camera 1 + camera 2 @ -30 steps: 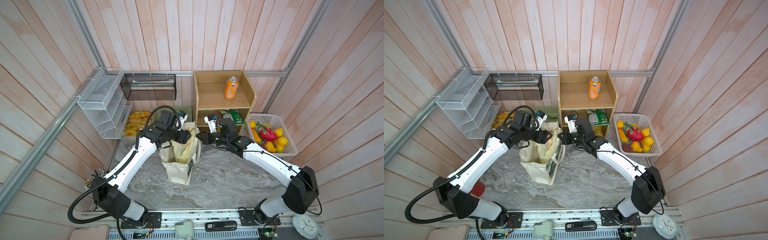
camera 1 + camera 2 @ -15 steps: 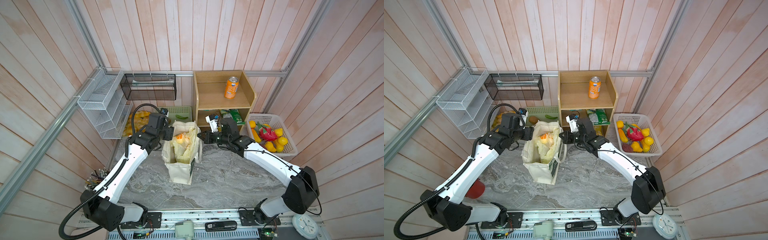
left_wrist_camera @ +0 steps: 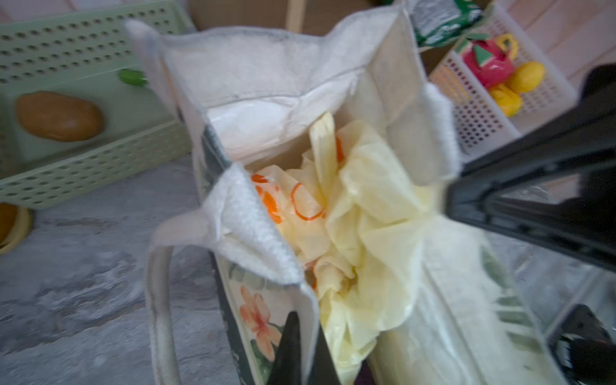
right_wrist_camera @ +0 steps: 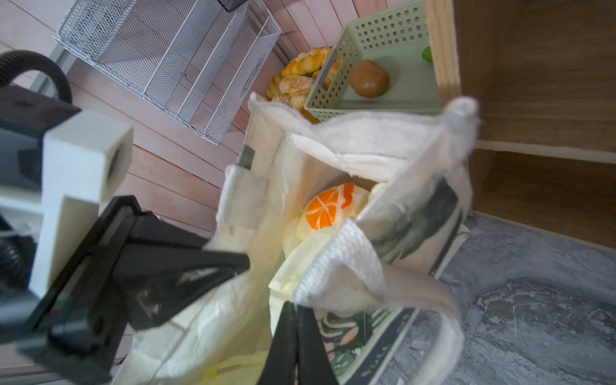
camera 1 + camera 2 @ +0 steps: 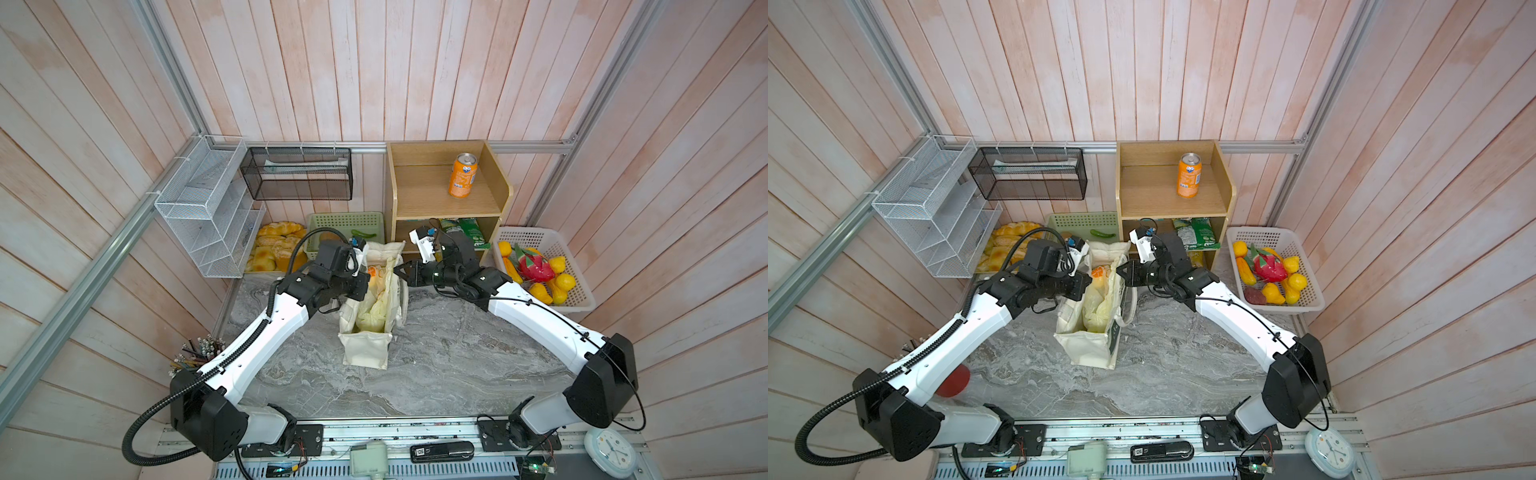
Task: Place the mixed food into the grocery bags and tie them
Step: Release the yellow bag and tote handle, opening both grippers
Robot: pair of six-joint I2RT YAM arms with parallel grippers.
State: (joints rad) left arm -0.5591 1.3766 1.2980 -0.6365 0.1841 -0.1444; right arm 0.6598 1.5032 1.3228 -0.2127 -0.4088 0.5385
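The boxy cream canvas tote (image 5: 365,353) stands mid-frame on the grey marble tabletop (image 5: 457,357), with the thin pale-yellow plastic bag (image 5: 376,309) stuffed inside. Jaws of left gripper (image 3: 305,330) and right gripper (image 4: 295,310) clenched on opposite tote rims. Likely light and floppy, plastic slippery: pinch hems or handles.

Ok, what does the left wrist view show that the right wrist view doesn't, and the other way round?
Left wrist only: the white fruit basket and a green snack packet. Right wrist only: the wire rack and the left arm's white camera housing. Shared: the canvas tote with the yellow plastic bag inside, the green basket holding a brown potato-like item, and the left pincer and right pincer, each shut on the tote's rim.
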